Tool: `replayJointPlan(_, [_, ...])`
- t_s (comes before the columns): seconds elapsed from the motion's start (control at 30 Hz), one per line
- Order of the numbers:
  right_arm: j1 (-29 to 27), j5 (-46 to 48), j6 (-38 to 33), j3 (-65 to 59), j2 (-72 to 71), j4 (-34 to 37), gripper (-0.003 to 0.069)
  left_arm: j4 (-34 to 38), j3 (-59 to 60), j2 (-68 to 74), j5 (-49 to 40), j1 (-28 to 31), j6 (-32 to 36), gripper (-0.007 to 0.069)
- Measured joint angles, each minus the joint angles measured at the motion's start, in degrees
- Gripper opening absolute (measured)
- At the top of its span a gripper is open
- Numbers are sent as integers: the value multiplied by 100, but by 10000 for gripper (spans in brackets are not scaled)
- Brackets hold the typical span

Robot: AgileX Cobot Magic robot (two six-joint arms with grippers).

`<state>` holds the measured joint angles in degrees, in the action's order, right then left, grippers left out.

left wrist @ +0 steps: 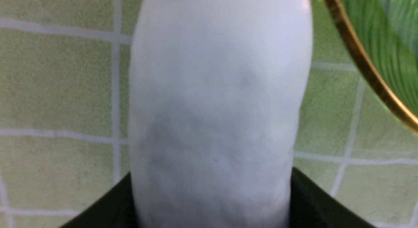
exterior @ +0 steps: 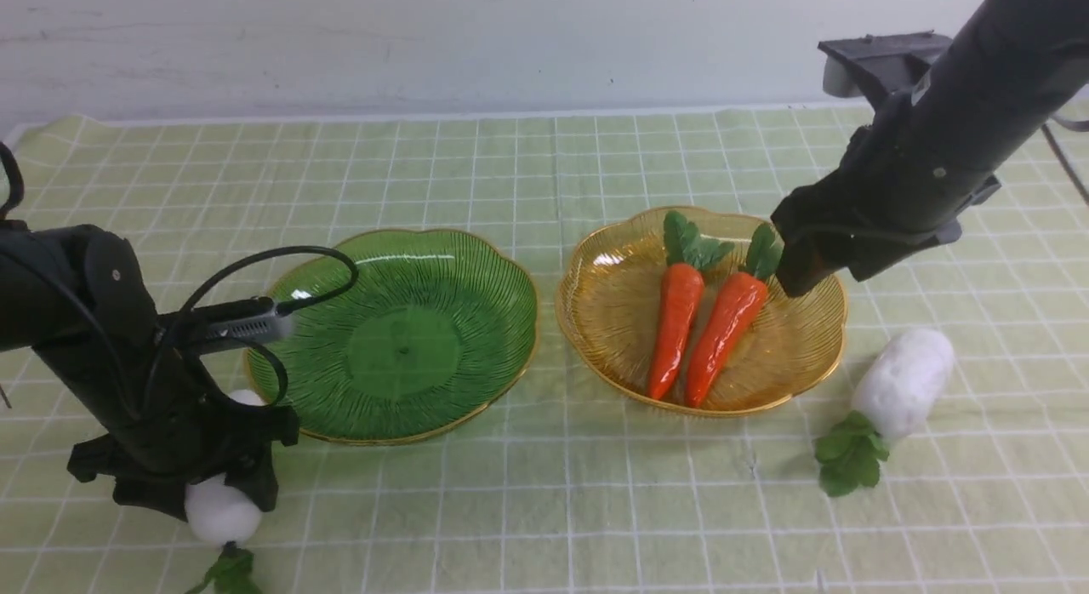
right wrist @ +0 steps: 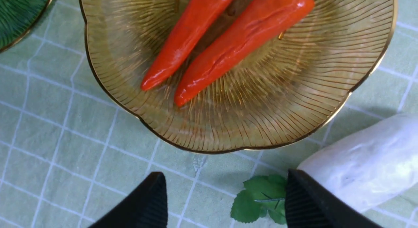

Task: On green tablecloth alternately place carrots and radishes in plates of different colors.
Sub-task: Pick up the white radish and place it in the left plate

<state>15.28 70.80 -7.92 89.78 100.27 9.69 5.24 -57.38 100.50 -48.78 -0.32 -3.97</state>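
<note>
The green tablecloth [exterior: 544, 509] covers the table. Two orange carrots [exterior: 675, 326] [exterior: 723, 334] lie side by side in the amber plate [exterior: 612, 305], leaves pointing away from me. The green plate [exterior: 400, 339] holds nothing. My left gripper [exterior: 217, 483] is low at the near left, shut on a white radish [exterior: 223, 513]; in the left wrist view that radish [left wrist: 215, 90] fills the gap between the fingers [left wrist: 313, 202]. My right gripper [exterior: 795, 275] hangs open and empty over the amber plate's far right rim. A second radish [exterior: 903, 381] lies on the cloth to the right of that plate.
The green plate's gold rim [left wrist: 365, 71] passes close beside the held radish. The right wrist view shows the amber plate [right wrist: 261, 117], both carrots [right wrist: 186, 41] [right wrist: 241, 41] and the loose radish [right wrist: 365, 162] with its leaves [right wrist: 258, 198]. The left arm's cable [exterior: 281, 262] loops over the green plate's edge.
</note>
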Motion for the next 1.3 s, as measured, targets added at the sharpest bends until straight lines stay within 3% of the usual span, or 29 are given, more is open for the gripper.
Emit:
replayJointPlan(0.17, [-111,6,257,-114,-63,-659,443,-764,-704,-315,-1175,5,-147,437])
replayJointPlan(0.3, [-536,0,629,-226,-82,-969,443,-728,-1337,-821,-1505,5,-115,437])
replayJointPlan(0.43, [-1287,6,1254,-347,2,-895,443,-169,-1958,-1076,-1034,-89,655,437])
replayJointPlan(0.6, [-1674,-183,1577,-347,397,-482,461,603,-2032,-737,-23,-491,1770,437])
replayJointPlan(0.87, [-1674,-239,1836,-347,1191,107,575,731,-2032,279,920,-762,2012,449])
replayJointPlan(0.97, [-1674,-293,1940,-347,1383,205,586,731,-2050,710,961,-769,2012,584])
replayJointPlan(1.0, [-1674,-301,1947,-352,1389,207,587,731,-2050,724,961,-769,2012,594])
replayJointPlan(1.03, [-1674,-405,1992,-352,1431,243,587,731,-2055,825,955,-769,2012,660])
replayJointPlan(1.3, [-1674,-536,2141,-352,1808,256,587,731,-2523,824,600,-769,1885,680])
